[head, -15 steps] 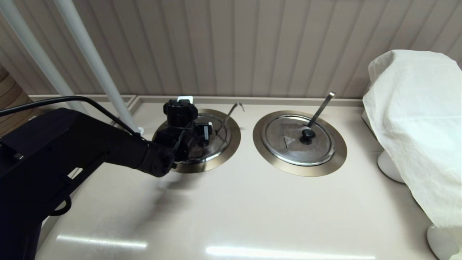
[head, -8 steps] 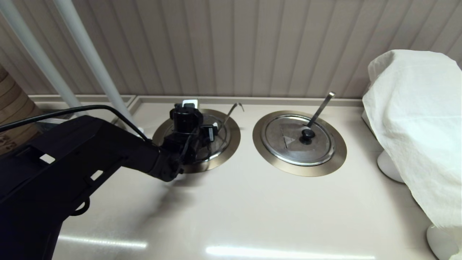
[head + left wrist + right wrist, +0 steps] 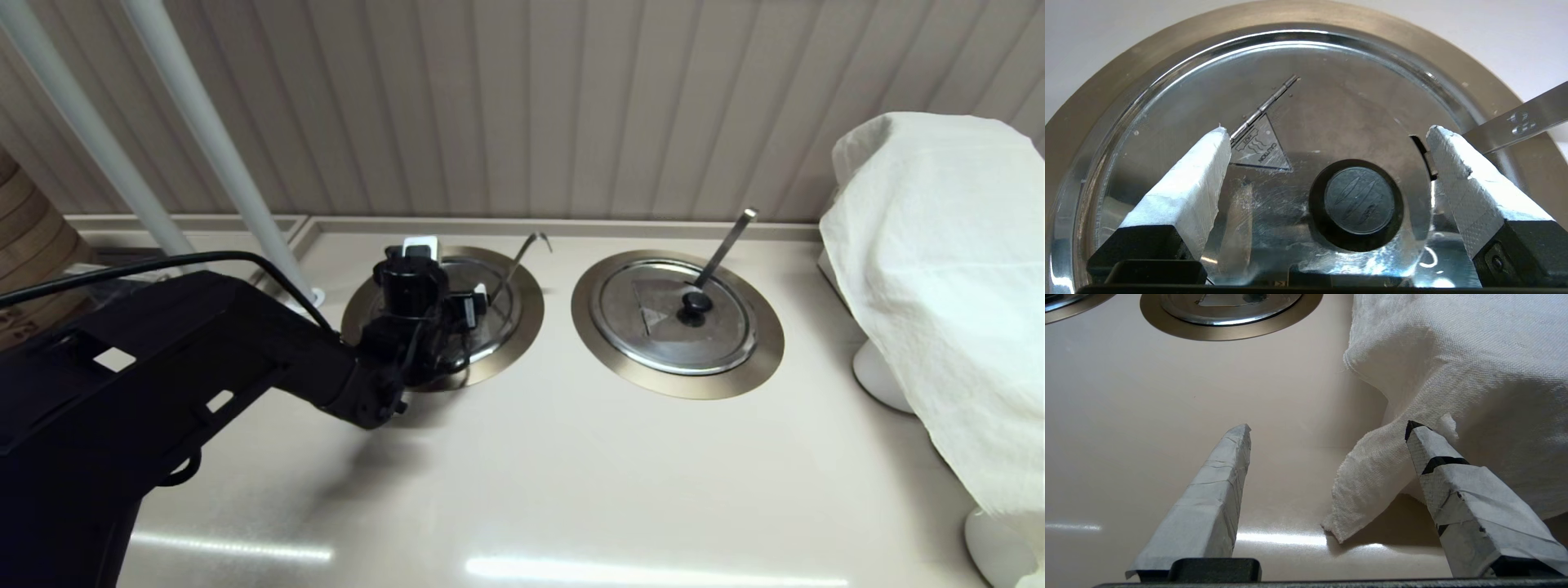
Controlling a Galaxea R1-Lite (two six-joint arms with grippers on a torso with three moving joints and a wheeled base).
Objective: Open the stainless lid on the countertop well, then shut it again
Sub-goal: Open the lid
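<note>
Right now the beige surface (image 3: 522,474) takes up most of what I can see, with a white cloth (image 3: 947,278) draped over something at about three o'clock. Two round wells are sunk into the surface side by side. The countertop well (image 3: 522,327), ringed by a bronze-toned flange, sits at roughly ten o'clock from the middle of the surface, and a thin hook-ended wire handle (image 3: 526,249) rises from its far edge. Its twin well (image 3: 755,359) lies just to the three-o'clock side, with a flat bar handle (image 3: 727,241) and its own lid (image 3: 653,327) in place.

The stainless lid (image 3: 1331,102) lies seated flat in the countertop well, triangle mark (image 3: 1261,151) and crease line showing. The left arm reaches over it, and the left tool (image 3: 1327,132) hangs above the lid with its two padded fingers (image 3: 1188,192) spread wide, one on either side of the black knob (image 3: 1359,201); they seem clear of the knob, though height is hard to judge.

The right tool (image 3: 1327,430) is parked low near the cloth, fingers spread apart, holding nothing.
</note>
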